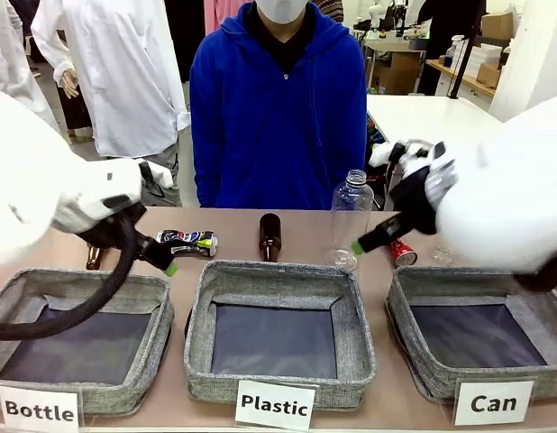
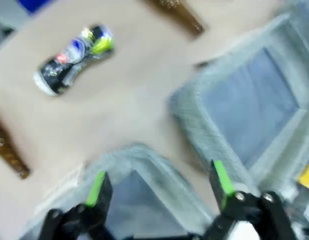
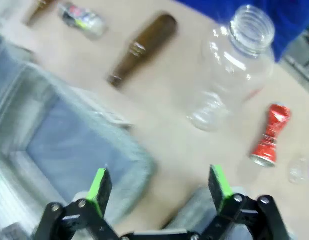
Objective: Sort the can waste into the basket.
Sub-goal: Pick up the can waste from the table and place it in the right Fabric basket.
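Note:
A crushed dark blue-black can (image 1: pixel 187 242) lies on the table behind the bins, at left centre. My left gripper (image 1: pixel 163 259) hovers just left of it, open and empty. In the left wrist view the dark can (image 2: pixel 74 57) lies far ahead of the open left gripper (image 2: pixel 159 187). A crushed red can (image 1: pixel 403 252) lies behind the grey "Can" basket (image 1: pixel 477 278) at the right. My right gripper (image 1: pixel 364 242) hangs open just left of the red can. The right wrist view has the red can (image 3: pixel 269 136) up and to the right of the open right gripper (image 3: pixel 159 185).
Grey "Plastic" bin (image 1: pixel 278 275) and "Bottle" bin (image 1: pixel 80 280) stand in front. A brown bottle (image 1: pixel 270 236) and a clear plastic bottle (image 1: pixel 351 216) stand between the cans. Another brown bottle (image 1: pixel 94 257) is at left. A person in blue stands across the table.

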You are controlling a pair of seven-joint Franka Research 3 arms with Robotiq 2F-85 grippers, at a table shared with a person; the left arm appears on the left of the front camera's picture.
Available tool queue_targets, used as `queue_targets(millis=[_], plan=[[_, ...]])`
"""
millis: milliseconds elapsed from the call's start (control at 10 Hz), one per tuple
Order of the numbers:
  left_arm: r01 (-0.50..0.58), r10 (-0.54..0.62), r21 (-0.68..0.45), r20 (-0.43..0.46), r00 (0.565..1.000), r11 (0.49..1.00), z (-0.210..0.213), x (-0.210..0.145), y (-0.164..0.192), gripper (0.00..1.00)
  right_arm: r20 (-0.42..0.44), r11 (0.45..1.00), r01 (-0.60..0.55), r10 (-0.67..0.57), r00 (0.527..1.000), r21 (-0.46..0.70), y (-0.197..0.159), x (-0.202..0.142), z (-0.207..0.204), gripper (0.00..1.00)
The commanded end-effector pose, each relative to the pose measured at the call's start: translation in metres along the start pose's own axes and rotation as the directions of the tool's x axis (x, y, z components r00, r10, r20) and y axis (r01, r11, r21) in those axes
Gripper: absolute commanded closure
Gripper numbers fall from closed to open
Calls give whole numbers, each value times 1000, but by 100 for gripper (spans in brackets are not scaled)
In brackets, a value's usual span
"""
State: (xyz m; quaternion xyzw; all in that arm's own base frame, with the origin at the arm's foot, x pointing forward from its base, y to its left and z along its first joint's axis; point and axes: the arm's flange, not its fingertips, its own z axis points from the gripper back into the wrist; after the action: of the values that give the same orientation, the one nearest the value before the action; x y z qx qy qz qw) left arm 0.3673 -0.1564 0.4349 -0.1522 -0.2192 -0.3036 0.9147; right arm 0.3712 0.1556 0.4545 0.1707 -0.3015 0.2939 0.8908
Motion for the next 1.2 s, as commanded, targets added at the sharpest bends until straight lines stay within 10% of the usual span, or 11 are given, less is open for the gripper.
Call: queue_targets(millis=[0,300,500,800,900,1000,1100], plan=[[-119,117,-168,-20,993,979,80,-16,22,0,101,978,73,-94,990,196,-7,-75,87,0],[-307,439,-580,98,893,754,176,-84,82,0,261,921,186,-284,923,343,-19,-183,124,0],[-444,726,-680,193,660,583,199,-157,150,0,302,875,276,-409,861,398,-35,-271,115,0],[-569,942,-753,222,251,330,195,-255,198,0,456,776,393,-616,642,493,-41,-380,85,0],[-579,956,-761,224,188,293,186,-258,188,0,433,737,449,-666,607,505,-46,-396,73,0],[-582,948,-748,262,183,319,176,-238,162,0,399,703,508,-706,585,498,-48,-400,63,0],[-609,943,-726,185,275,320,221,-284,231,0,423,756,446,-644,638,479,-209,-184,205,0]])
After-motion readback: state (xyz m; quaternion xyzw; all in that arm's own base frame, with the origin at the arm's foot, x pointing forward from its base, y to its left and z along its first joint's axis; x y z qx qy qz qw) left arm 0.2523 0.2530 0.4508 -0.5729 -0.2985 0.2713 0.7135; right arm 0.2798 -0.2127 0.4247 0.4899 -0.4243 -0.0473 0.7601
